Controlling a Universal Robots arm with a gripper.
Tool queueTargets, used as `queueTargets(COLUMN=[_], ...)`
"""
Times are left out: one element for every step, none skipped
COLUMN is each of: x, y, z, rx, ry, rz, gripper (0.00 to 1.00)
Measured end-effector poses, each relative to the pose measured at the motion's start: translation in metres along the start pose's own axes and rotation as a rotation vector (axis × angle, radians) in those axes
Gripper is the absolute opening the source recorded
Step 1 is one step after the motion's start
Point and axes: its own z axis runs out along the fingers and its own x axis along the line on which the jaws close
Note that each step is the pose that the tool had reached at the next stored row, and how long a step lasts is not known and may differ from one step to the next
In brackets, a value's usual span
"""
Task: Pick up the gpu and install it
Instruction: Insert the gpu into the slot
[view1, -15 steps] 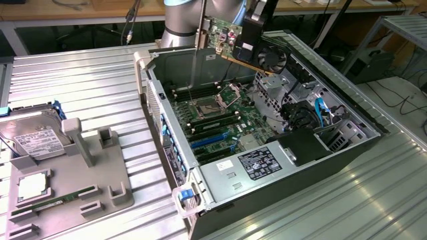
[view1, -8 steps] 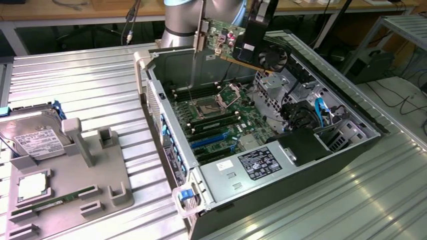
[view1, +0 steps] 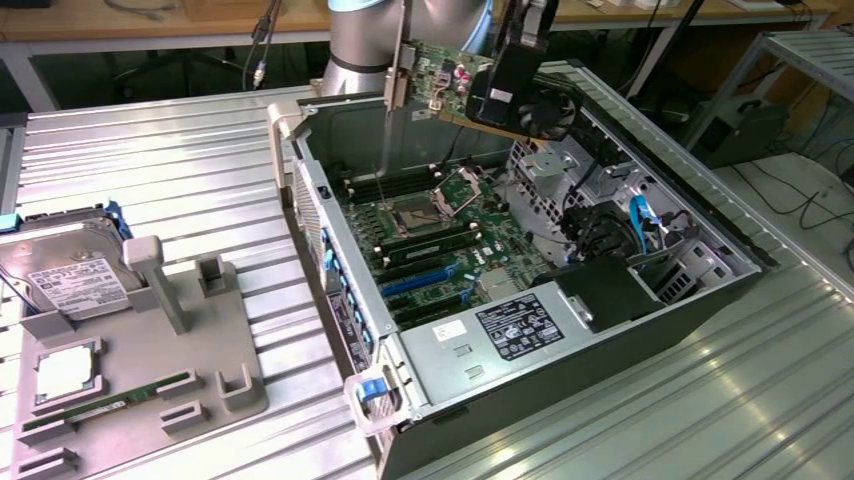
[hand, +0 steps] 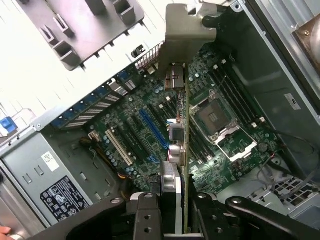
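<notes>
Exterior view, query: where does the gpu (view1: 438, 78) sit relative to the gripper (view1: 511, 90)?

Reply: Between the jaws. The gripper pinches the card across its two faces, near the fan end. The card hangs on edge in the air, above the 12 o'clock end of the computer case (view1: 747, 250) and touching nothing inside it.

Query: long axis?

Reply: Roughly 10 o'clock to 4 o'clock in that view. The metal bracket (view1: 395, 88) is at the 10 o'clock end.

Query: wrist view, how does the card line up with the slots?

Reply: The gpu (hand: 176, 150) appears edge-on, running from the gripper (hand: 177, 212) out to its bracket (hand: 185, 30). The blue slot (hand: 150, 127) on the motherboard (hand: 130, 107) runs at a clear slant to that edge. It lies off to one side, not under the card.

Query: direction to the slot?

Reply: In the exterior view the blue slot (view1: 416, 282) lies at about 7 o'clock from the card, and lower. Judgement: if that slot is the target, sideways offset and height separate the two, with a clear rotation needed too.
</notes>
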Motion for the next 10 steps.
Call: queueTargets(x=[0.0,0.0,0.0,0.0,0.0,0.0,0.0,0.0,0.0,0.0], y=[0.0,0.0,0.0,0.0,0.0,0.0,0.0,0.0,0.0,0.0], z=[0.0,0.0,0.0,0.0,0.0,0.0,0.0,0.0,0.0,0.0], rx=[-0.0001,-0.0001,-0.0002,-0.0003,-0.0003,-0.0004,-0.0004,-0.0005,-0.0006,-0.0007], ry=[0.0004,0.0007,0.0011,0.0014,0.0018,0.0022,0.0025,0.0029,0.0035,0.0041], rz=[-0.013,-0.025,-0.037,-0.05,-0.062,-0.075,-0.087,-0.1,-0.122,-0.141], gripper=[0.29,0.29,0.29,0.29,0.29,0.29,0.29,0.29,0.29,0.29])
